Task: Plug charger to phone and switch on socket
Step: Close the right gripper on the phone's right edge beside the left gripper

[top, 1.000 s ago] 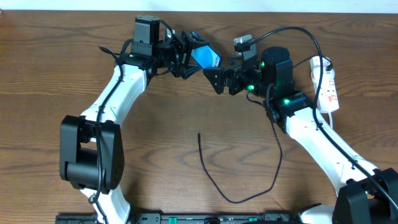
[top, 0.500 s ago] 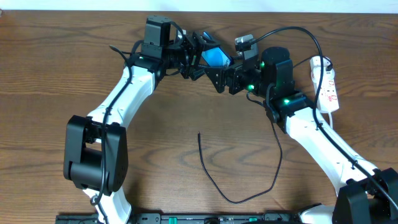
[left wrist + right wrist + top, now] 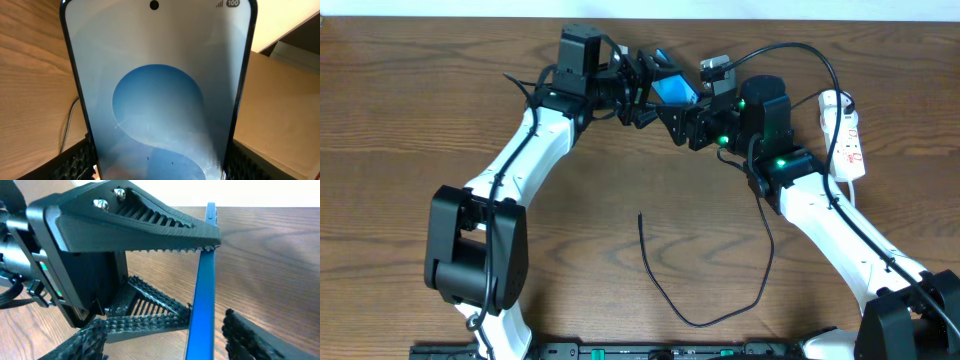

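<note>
The left gripper (image 3: 655, 90) is holding the phone (image 3: 676, 93) in the air above the bench (image 3: 420, 130), close to the middle of its far edge; its jaws are gripping the phone by the two long sides, and in the left wrist view the ribbed black fingers (image 3: 75, 162) are pressing in at the lower left and lower right of the lit blue screen; the phone is standing tilted, clear of the wood.

The right gripper (image 3: 682, 108) is reaching in from the right and meeting the left one at the phone; in the right wrist view the phone is showing edge-on as a thin blue strip between the right fingers (image 3: 250, 337); these jaws are standing apart, one on each side of the phone, with a gap showing on both sides, so they are open around it and not clamping it.

The charger (image 3: 705, 322) is lying loose on the bench between the two arms, looping toward the near edge; its plug tip (image 3: 640, 217) is resting about mid-bench, well apart from the phone and touched by neither gripper; its other end is running up under the right arm and getting lost there.

The socket (image 3: 848, 135) is lying near the far right corner, lengthwise along the right edge, just beside the right arm; how its switches are set is too small to tell.
</note>
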`<state>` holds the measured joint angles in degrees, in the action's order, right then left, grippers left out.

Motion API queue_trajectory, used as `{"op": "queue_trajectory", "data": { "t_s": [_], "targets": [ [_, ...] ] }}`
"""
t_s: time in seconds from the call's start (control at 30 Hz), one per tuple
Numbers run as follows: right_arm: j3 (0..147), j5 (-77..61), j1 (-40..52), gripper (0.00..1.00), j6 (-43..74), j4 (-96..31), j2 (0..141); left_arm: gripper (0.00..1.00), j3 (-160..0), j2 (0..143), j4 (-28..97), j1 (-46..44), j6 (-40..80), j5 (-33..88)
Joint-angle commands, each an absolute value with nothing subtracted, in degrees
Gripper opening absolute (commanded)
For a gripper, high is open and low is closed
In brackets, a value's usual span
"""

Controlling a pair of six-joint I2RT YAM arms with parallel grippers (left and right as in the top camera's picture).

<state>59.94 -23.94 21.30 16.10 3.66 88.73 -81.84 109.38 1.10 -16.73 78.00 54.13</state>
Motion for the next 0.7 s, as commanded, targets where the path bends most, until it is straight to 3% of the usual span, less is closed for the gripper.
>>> {"op": "queue_trajectory", "data": {
  "t_s": [0.0, 0.2, 0.3, 0.43, 0.67],
  "targets": [
    [61.2, -23.3, 21.5, 0.68, 16.3, 3.5, 89.3, 0.07, -83.6, 107.6, 0.5, -17.2, 78.3, 56.3],
    [61.2, -22.5, 21.5, 0.59, 16.3, 3.5, 89.3, 0.07, -83.6, 107.6, 0.5, -18.0, 78.3, 56.3],
    [61.2, -22.4, 21.5, 0.49, 16.8, 3.4, 89.3, 0.08, -83.6, 107.6, 0.5, -18.3, 78.3, 56.3],
    [61.2, -22.4, 21.5, 0.47, 16.8, 3.4, 89.3, 0.07, -83.6, 107.6, 0.5, -18.3, 78.3, 56.4],
    [61.2, -22.3, 21.5, 0.35, 16.7, 3.4, 89.3, 0.07, -83.6, 107.6, 0.5, -18.4, 78.3, 57.1]
  ]
}}
